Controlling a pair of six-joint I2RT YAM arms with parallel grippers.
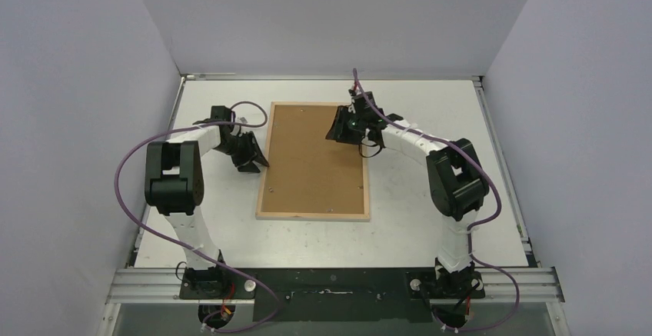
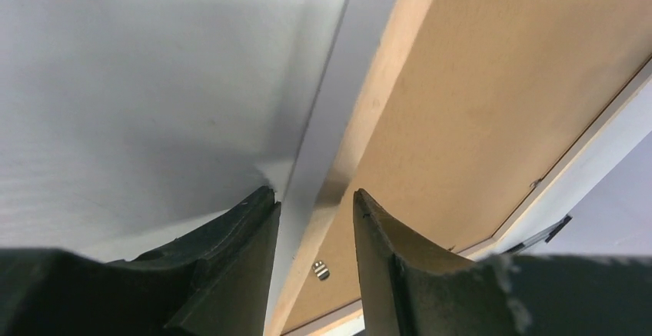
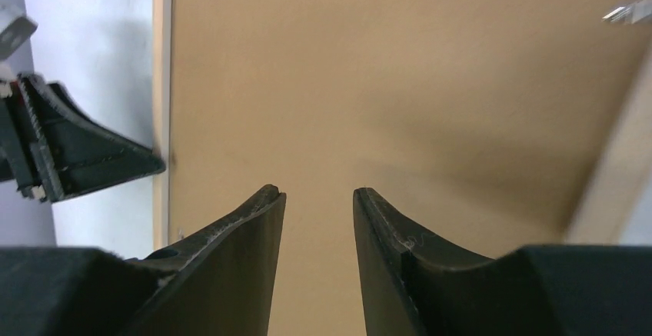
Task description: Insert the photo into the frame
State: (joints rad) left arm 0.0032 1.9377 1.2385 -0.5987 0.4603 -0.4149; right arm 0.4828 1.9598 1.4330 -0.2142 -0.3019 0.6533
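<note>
- The frame is lying flat and back side up on the counter, with its near wooden rim facing the arm bases. A brown backing board is filling it.
- The photo is not showing in any view. Whether it is sitting under the board cannot be told.
- The left tool is sitting at the frame's left rim, about halfway along. Its jaws are standing narrowly apart and gripping nothing, and in the left wrist view the rim is running through the gap.
- Farther off, the right tool is hovering over the board's far right part, its jaws likewise a little parted and empty.
- The frame is looking light and stiff but thin-edged, and it is probably going to slide on the smooth counter. The wooden rim is the place to grip, with the other tool steadying it.
- The photo, being paper, is likely going to be limp and easy to crease, so it is best taken by one edge.
</note>
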